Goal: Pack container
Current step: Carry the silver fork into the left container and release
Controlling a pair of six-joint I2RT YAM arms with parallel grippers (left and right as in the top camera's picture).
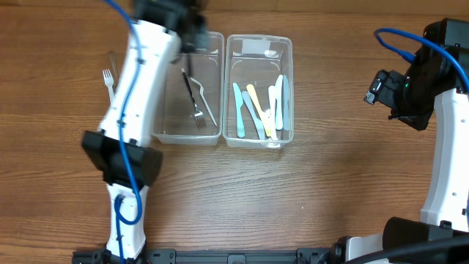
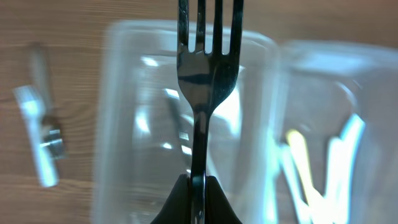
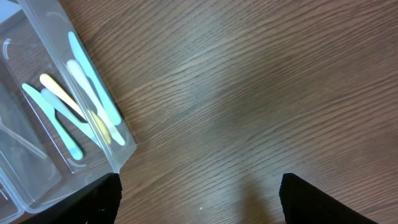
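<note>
Warm brown with streaky wood grain on the table [image 1: 330, 183]. Clear, colourless plastic for the left container [image 1: 212, 138] and right container [image 1: 287, 88]. Dark, glossy metal on the held fork [image 2: 205, 74]. Black on the left gripper [image 2: 198, 202] and right gripper [image 3: 199, 205]. Pale teal, yellow and white among the plastic cutlery [image 1: 256, 110]. White arms [image 1: 139, 81] with black joints, bright blue cable [image 1: 132, 172]. White for the loose fork [image 1: 108, 79].

Two containers [image 1: 189, 138], two arms [image 1: 139, 81]
</note>
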